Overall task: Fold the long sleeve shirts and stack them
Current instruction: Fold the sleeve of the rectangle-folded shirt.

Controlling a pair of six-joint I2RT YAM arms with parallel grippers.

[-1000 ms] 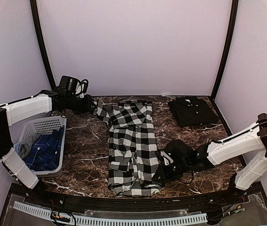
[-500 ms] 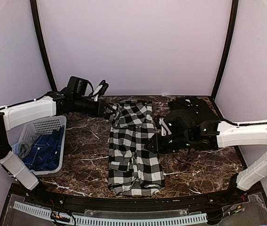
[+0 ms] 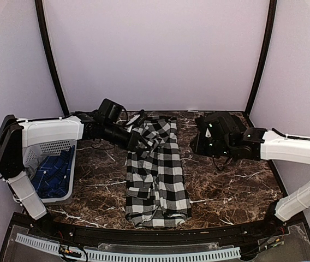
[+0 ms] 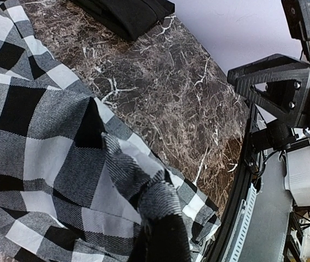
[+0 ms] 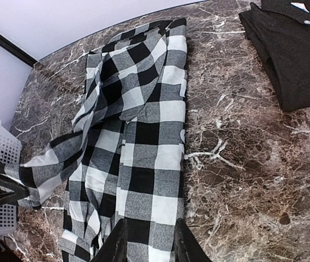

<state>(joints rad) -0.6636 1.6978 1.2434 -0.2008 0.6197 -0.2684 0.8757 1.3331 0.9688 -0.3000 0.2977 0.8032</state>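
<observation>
Your checked shirt point(image 3: 156, 180) shows large black-and-white squares and is folded into a long, narrow strip with a rumpled near end. It lies in the middle of the marble table point(image 3: 231, 185). Its long axis runs from the back wall toward the arm bases, with the near end leaning slightly right. Your left gripper point(image 3: 143, 143) is clamped on a bunched fold at the strip's far left side and holds it raised off the table. Your right gripper point(image 5: 149, 229) hangs near the strip's right side, fingers apart and gripping nothing. A folded black shirt point(image 5: 291, 49) sits in the far right corner.
</observation>
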